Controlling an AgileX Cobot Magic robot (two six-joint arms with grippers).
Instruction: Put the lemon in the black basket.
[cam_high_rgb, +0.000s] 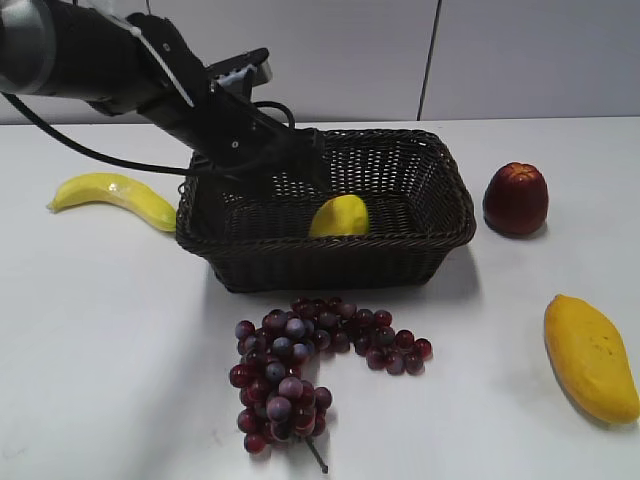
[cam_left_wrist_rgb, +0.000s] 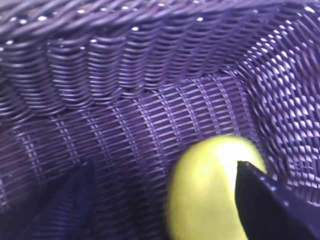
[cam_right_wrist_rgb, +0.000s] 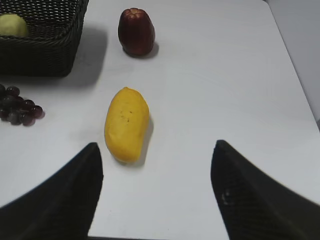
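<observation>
The lemon (cam_high_rgb: 339, 216) lies inside the black basket (cam_high_rgb: 420, 240), near the middle of its floor. In the left wrist view the lemon (cam_left_wrist_rgb: 205, 195) shows blurred on the woven floor (cam_left_wrist_rgb: 125, 130), close to the right jaw. My left gripper (cam_left_wrist_rgb: 162, 172) is open inside the basket, just above and left of the lemon; in the exterior view it (cam_high_rgb: 300, 165) reaches in from the left. The lemon (cam_right_wrist_rgb: 12, 25) and the basket (cam_right_wrist_rgb: 45, 55) also show at the top left of the right wrist view. My right gripper (cam_right_wrist_rgb: 157, 147) is open and empty above the table.
A banana (cam_high_rgb: 115, 195) lies left of the basket. A bunch of dark grapes (cam_high_rgb: 300, 365) lies in front of it. A red apple-like fruit (cam_high_rgb: 515, 198) stands to the right, and a mango (cam_high_rgb: 590, 355) lies at the front right.
</observation>
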